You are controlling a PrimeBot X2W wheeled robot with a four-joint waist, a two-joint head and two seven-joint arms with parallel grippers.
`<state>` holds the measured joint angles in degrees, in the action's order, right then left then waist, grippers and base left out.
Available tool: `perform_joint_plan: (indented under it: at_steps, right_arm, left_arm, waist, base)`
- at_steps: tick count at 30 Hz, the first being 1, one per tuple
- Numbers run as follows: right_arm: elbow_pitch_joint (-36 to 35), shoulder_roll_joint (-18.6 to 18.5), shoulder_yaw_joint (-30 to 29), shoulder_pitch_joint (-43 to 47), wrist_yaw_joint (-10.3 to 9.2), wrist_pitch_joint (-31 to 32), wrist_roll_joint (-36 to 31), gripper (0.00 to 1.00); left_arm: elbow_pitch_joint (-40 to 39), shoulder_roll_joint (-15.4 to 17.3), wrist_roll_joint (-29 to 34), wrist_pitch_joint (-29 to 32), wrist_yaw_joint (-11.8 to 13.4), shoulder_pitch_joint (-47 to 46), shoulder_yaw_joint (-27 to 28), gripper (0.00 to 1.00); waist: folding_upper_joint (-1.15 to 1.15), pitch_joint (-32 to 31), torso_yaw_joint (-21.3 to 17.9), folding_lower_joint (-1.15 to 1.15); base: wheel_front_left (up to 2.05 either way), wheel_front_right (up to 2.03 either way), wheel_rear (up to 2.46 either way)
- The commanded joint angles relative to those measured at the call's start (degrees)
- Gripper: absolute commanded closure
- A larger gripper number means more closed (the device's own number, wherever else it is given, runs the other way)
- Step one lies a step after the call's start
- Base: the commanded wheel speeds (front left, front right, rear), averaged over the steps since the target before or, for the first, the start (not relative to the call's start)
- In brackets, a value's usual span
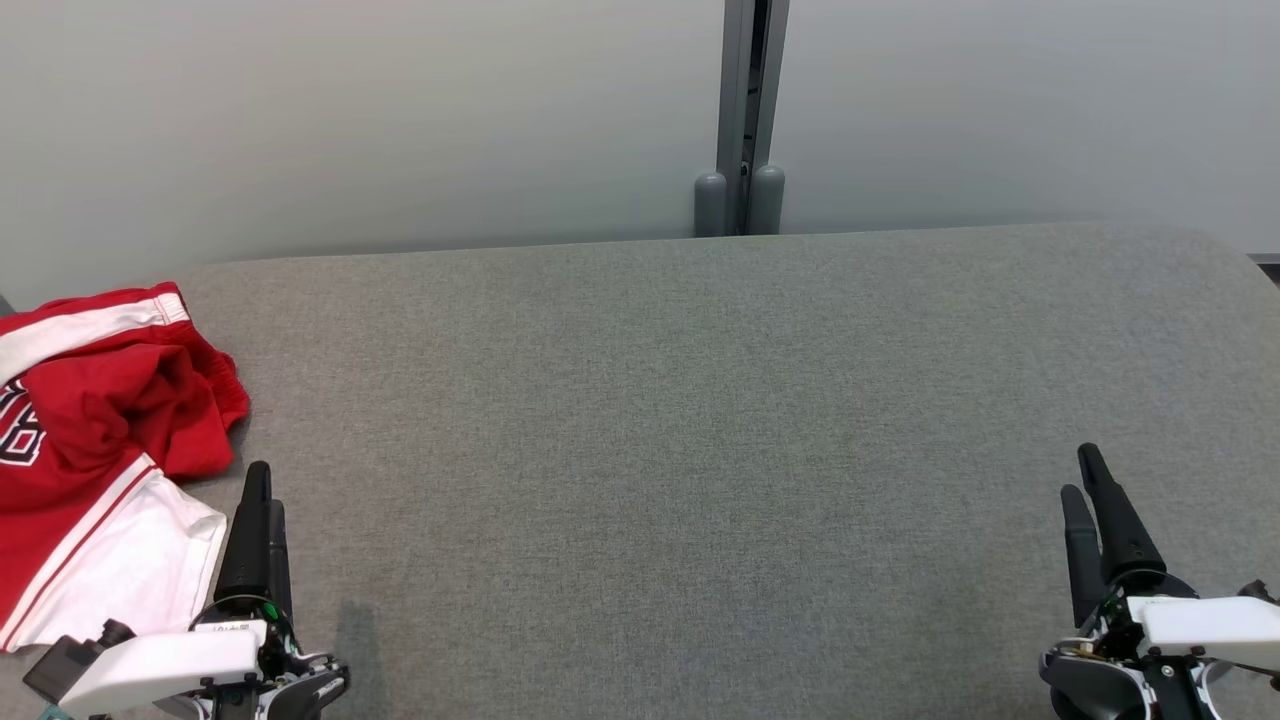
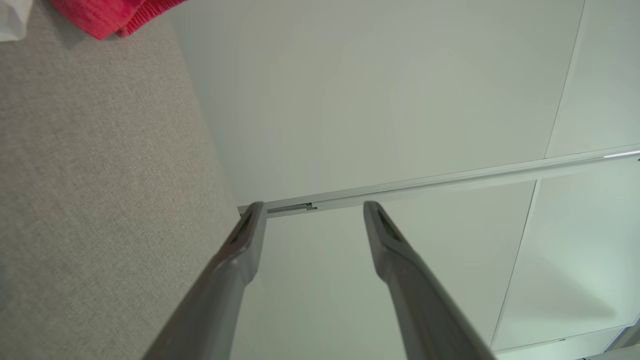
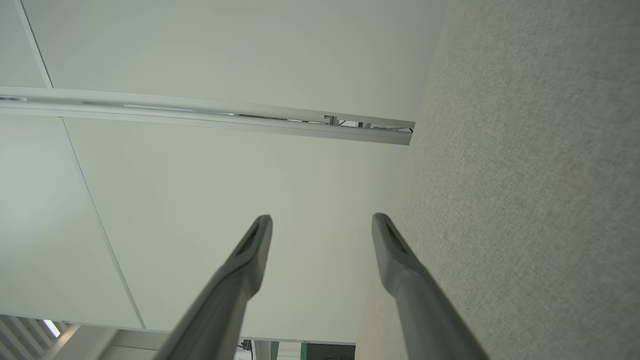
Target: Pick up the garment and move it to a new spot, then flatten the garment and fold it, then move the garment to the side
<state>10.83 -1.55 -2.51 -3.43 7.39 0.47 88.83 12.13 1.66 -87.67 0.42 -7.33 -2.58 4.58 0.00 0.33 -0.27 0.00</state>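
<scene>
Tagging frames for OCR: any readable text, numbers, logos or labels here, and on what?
Dark, white-outlined print on the red and white garment: cut off at the picture's edge and creased; possibly part of an "8", not surely readable.
Small white label at the base of the left gripper: too small to read.
No other text can be made out.

Right hand [image 3: 321, 220], fingers [image 3: 250, 260] spread apart, grey fabric surface [image 3: 525, 175] at right, pale wall panels [image 3: 225, 50], metal rail [image 3: 200, 115]
</scene>
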Motion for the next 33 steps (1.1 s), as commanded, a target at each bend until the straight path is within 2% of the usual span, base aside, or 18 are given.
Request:
perform_joint_plan:
  at_steps: [1, 8, 11, 17, 22, 33]
  right_arm:
    - [-1.60, -0.56, 0.63, -1.40, 0.04, -0.71, -1.80, 0.00]
    - [-3.20, -0.68, 1.85, -1.66, 0.05, -2.27, -9.12, 0.00]
    - [-3.78, -0.72, 2.26, -1.64, 0.06, -2.91, -12.71, 0.00]
    - [-4.54, -1.10, 3.41, -1.71, 0.07, -4.15, -20.11, 0.00]
    - [-4.54, -1.79, 4.49, -1.79, 0.07, -5.10, -26.46, 0.00]
    - [-5.22, -2.15, 5.38, -2.34, 0.08, -7.07, -38.12, 0.00]
  left_arm:
    - [-1.48, 0.69, 1.91, -0.64, -0.12, -1.50, -0.01, 0.00]
    - [-2.18, 0.77, 8.65, -2.23, -0.13, -1.61, 0.21, 0.00]
    - [-2.89, 0.80, 14.76, -2.85, -0.13, -1.57, 0.00, 0.00]
    - [-3.51, 0.86, 22.35, -4.08, -0.03, -1.38, 0.31, 0.00]
    - [-3.48, 0.89, 31.70, -5.04, 0.56, -1.33, 0.04, 0.00]
    - [-3.99, 0.98, 45.84, -7.01, 3.33, -0.98, -1.21, 0.00]
  waist:
    - [0.00, 0.00, -0.04, 0.00]
    - [0.00, 0.07, -0.17, 0.00]
    - [0.00, 0.13, -0.21, 0.00]
    - [0.00, 0.32, -0.28, 0.00]
    - [0.00, 0.51, -0.39, 0.00]
    - [0.00, 0.83, -0.60, 0.00]
  base:
    - [0.00, 0.00, 0.00]
    - [0.00, 0.00, 0.00]
    - [0.00, 0.00, 0.00]
    - [0.00, 0.00, 0.00]
    - [0.00, 0.00, 0.00]
    - [0.00, 0.00, 0.00]
